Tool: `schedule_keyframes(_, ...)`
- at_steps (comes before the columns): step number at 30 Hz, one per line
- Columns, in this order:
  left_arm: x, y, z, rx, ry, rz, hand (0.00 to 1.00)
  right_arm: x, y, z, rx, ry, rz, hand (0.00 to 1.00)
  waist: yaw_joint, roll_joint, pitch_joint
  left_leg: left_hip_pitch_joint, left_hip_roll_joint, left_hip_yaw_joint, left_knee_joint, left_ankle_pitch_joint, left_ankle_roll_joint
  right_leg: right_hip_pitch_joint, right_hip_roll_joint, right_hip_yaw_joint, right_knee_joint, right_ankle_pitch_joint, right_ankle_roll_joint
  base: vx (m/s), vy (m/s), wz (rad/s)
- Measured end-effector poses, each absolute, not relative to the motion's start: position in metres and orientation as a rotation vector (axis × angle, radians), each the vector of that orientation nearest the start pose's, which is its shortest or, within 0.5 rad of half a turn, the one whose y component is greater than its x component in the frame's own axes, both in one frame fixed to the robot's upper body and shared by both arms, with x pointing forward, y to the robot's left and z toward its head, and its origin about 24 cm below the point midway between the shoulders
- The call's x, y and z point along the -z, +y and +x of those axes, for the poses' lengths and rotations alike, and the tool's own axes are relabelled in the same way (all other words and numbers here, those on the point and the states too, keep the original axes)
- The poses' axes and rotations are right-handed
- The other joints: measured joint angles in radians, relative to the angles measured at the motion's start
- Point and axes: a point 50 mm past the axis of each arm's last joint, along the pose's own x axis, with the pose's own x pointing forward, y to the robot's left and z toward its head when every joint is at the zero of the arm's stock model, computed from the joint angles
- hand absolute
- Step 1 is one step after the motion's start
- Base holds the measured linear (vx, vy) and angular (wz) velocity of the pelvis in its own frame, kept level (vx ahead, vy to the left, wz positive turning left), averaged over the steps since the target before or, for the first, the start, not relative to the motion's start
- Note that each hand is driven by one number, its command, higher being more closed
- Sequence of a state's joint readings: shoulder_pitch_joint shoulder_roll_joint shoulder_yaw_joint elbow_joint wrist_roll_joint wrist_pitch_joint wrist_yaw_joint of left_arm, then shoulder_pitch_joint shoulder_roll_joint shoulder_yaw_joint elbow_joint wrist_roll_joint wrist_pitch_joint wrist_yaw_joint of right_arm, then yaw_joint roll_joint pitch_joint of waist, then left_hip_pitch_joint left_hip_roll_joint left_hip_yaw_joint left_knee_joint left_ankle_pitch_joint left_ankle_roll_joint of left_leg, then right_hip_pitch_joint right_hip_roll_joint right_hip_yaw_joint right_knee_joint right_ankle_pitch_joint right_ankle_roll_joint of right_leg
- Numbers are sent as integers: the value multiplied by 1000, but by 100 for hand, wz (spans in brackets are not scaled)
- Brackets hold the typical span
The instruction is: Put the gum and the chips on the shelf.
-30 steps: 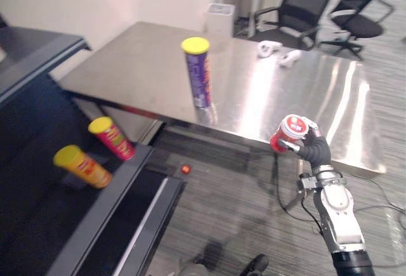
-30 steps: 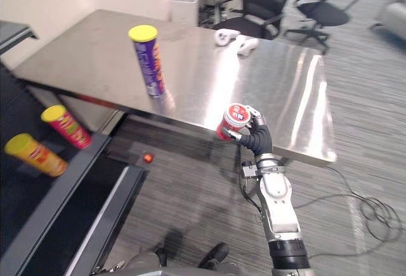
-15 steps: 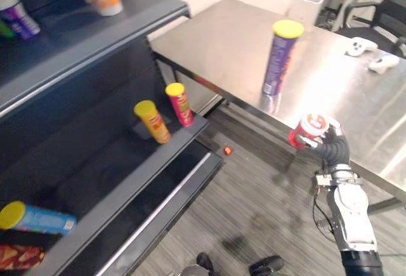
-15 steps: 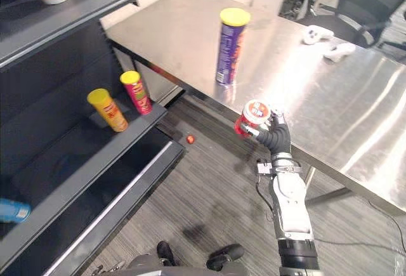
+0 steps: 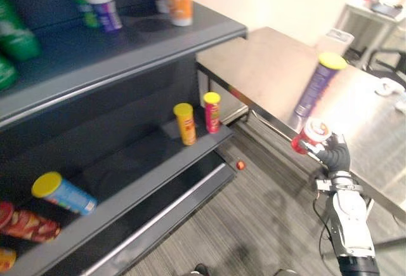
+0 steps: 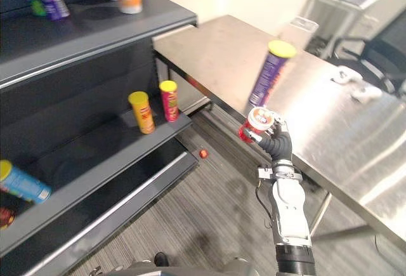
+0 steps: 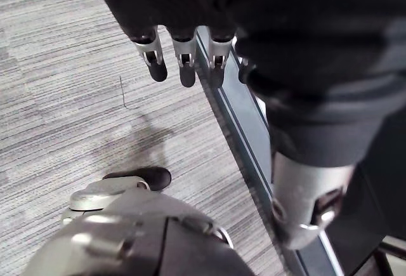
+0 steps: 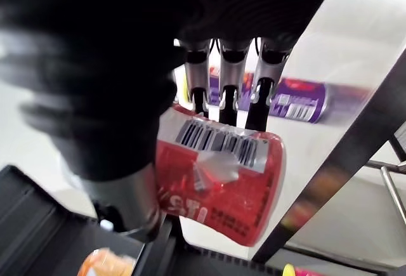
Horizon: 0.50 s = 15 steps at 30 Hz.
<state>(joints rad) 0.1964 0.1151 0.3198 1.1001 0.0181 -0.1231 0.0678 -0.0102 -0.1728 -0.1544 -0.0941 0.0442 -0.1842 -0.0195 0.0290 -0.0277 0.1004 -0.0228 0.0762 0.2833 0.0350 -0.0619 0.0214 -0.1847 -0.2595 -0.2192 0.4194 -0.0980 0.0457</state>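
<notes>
- Now the gum (image 6: 257, 122), a small red tub with a white lid, sits just right of centre in the right eye view. My right hand (image 6: 280, 144) grips it, fingers (image 8: 223, 92) curled over its barcoded side. It is held in the air in front of the table edge.
- It looks light and rigid, with a smooth wrap that is probably slippery. I judge a hold round the middle of the body safest, not the lid, which might pop off.
- Behind it, toward the upper right, the chips (image 6: 269, 73) stand upright on the steel table (image 6: 209, 44): a tall purple tube with a yellow lid. It is likely light and quick to topple, so I would take it round mid-body without squeezing hard.
- On the left side is the dark shelf (image 6: 95, 35). A yellow can (image 6: 141, 112) and a red can (image 6: 169, 100) stand on its middle board, with free room beside them.
- My left hand (image 7: 184, 51) hangs over the grey floor (image 7: 63, 66), fingers straight, holding nothing.
</notes>
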Motion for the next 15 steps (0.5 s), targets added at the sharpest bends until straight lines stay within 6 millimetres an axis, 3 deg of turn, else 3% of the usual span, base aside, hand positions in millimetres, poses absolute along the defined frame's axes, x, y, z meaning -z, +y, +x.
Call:
schedule_keyframes(2,161,241,41,-459,1133,12,0,-105,-214,243,155,-359,-150,100,-11,-21,6,-19,-35,-63,14,1,-2,9,29,99,-68,1,12,7,-98,154)
schedule_keyframes(4,160,245,40,-480,1133,13,0,-111,-212,238,148,-398,-150,100,2,-51,18,-32,-76,-124,55,-11,-17,46,6,66,-144,7,58,22,-158,114)
schedule_keyframes(5,160,246,38,-496,1135,1,0,-111,-211,238,141,-395,-147,100,6,-49,16,-46,-72,-138,72,-17,-24,59,7,53,-159,-6,77,41,-174,72)
schedule_keyframes(7,160,248,34,-526,1138,-14,0,-112,-207,239,118,-400,-139,100,15,-33,14,-91,-29,-168,111,-26,-48,71,48,4,-193,-12,72,31,-202,50)
schedule_keyframes(11,160,251,24,-596,1145,-69,0,-111,-207,238,86,-398,-92,100,17,-19,28,-112,41,-222,107,3,-99,104,117,-91,-238,-8,37,102,-215,42)
schedule_keyframes(15,162,242,30,-586,1130,-106,0,-114,-206,236,63,-415,-72,100,19,-9,35,-116,57,-273,105,7,-115,160,146,-158,-275,-13,28,106,-119,40)
